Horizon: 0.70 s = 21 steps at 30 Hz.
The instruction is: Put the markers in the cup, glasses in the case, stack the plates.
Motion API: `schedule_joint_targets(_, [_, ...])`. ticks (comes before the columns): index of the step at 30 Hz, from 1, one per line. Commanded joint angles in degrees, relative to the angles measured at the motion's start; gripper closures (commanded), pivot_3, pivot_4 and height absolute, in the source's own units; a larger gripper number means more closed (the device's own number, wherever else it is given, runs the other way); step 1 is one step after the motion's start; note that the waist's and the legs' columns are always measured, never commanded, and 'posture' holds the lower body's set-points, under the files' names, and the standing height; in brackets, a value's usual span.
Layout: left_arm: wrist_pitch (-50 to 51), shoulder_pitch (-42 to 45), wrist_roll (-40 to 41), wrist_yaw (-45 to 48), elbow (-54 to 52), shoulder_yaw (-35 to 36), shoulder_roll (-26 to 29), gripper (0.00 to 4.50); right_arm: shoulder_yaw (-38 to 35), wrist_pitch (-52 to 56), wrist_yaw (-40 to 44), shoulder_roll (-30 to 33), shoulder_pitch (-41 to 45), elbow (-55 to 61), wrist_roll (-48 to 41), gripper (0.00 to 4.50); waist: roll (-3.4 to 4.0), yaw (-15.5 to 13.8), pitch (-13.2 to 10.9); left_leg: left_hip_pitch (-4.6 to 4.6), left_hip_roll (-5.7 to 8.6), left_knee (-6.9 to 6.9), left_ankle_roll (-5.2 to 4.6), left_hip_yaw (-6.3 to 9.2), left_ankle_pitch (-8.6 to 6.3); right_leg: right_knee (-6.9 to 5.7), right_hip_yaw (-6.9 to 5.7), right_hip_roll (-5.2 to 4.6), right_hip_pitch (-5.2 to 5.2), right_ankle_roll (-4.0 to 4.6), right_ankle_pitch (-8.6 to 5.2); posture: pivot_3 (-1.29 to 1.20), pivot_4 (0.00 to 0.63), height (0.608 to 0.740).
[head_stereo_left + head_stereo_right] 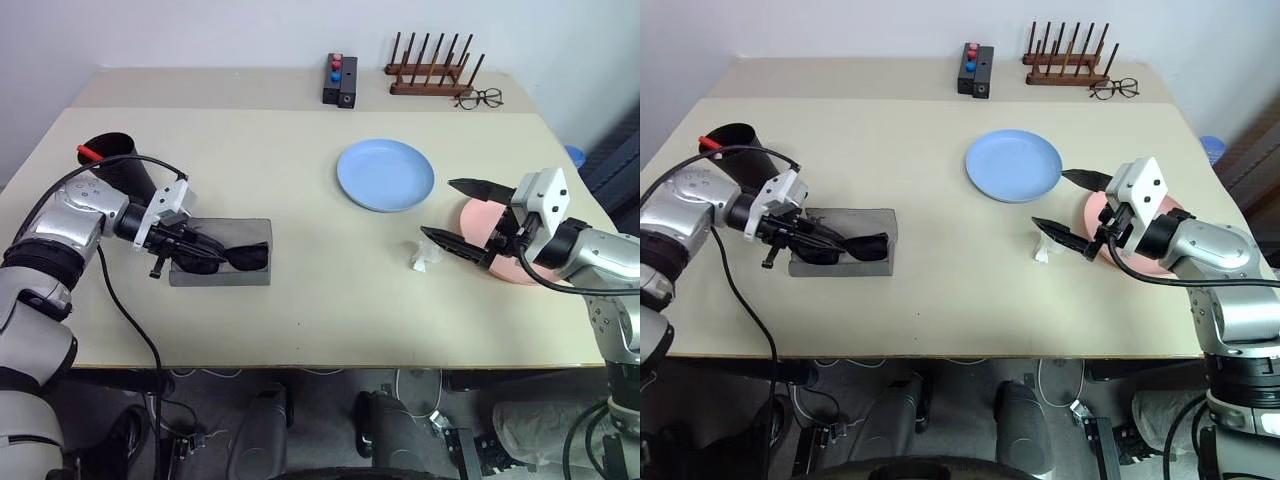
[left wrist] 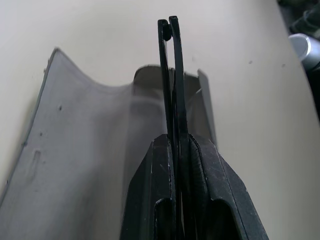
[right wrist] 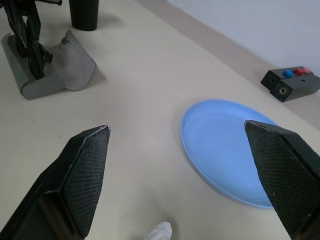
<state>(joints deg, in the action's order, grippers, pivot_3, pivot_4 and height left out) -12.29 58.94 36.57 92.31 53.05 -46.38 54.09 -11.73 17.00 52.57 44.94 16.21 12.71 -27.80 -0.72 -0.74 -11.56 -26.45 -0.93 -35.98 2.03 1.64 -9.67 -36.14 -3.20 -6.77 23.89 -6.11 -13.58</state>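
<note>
On the beige worktop (image 1: 300, 300) I count two plates: one light blue plate (image 1: 385, 175) near the middle, and one pink plate (image 1: 500, 245) off to the right, partly hidden behind the right arm. They lie side by side, apart, unstacked.

One grey case (image 1: 222, 255) lies open toward the left, and one pair of black sunglasses (image 1: 225, 255) sits in it. The left pincer (image 1: 185, 245) is clamped on the sunglasses' frame, its fingers (image 2: 200, 190) pressed nearly together around the thin black arms.

One black cup (image 1: 125, 165) stands behind the left arm, with one red marker cap (image 1: 88, 153) poking over its rim; I cannot make out a second marker.

The right pincer (image 1: 465, 215) hangs with its two fingers spread wide and nothing between them, just in front of the pink plate. One small crumpled white scrap (image 1: 425, 257) lies below it.

At the far edge: one black box with red and blue buttons (image 1: 340, 80), one wooden peg rack (image 1: 430, 70), and one pair of wire-framed eyeglasses (image 1: 482, 98).
</note>
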Motion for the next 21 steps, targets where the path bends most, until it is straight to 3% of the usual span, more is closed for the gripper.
schedule_joint_targets(1, [2.1,2.7,-0.9,0.2,1.2,-0.7,-0.3,4.49,-1.4,-0.6,-0.5,0.1,0.0,1.8,-0.2,0.09,0.0,-0.1,0.0,-0.01,0.0,0.0,0.0,0.0,0.0,0.0,0.0,0.0,0.0,0.0,0.0,0.0,0.15,0.74])
schedule_joint_targets(10, [3.9,3.2,0.5,0.2,-0.4,-5.1,0.5,4.49,-1.5,-0.5,-0.7,0.6,-0.6,2.3,0.1,0.09,0.0,0.0,0.0,0.0,0.0,0.0,0.0,0.01,0.0,0.0,0.0,0.0,0.0,0.0,0.0,0.0,0.15,0.74])
schedule_joint_targets(14, [5.0,3.5,1.1,0.2,-0.1,-6.0,0.4,2.74,-1.4,-0.4,-0.8,0.6,-0.4,2.3,0.2,0.09,0.0,0.0,0.0,0.0,0.0,-0.01,0.0,0.01,0.0,-0.01,0.0,0.0,0.0,0.0,0.0,0.0,0.15,0.74])
schedule_joint_targets(19, [4.4,4.0,0.9,0.2,0.3,-6.6,0.0,0.17,-1.4,-0.2,-0.7,0.6,-0.3,2.3,0.3,0.09,0.0,0.0,0.0,0.0,0.0,-0.01,0.0,0.01,0.0,-0.01,0.0,0.0,0.0,0.0,0.0,0.0,0.15,0.74])
schedule_joint_targets(21, [3.8,4.1,0.6,0.2,0.6,-6.5,-0.4,0.08,-1.4,-0.2,-0.6,0.6,-0.2,2.3,0.3,0.09,0.0,0.0,0.0,0.0,0.0,-0.01,0.0,0.01,0.0,-0.01,0.0,0.0,0.0,0.0,0.0,0.0,0.15,0.74])
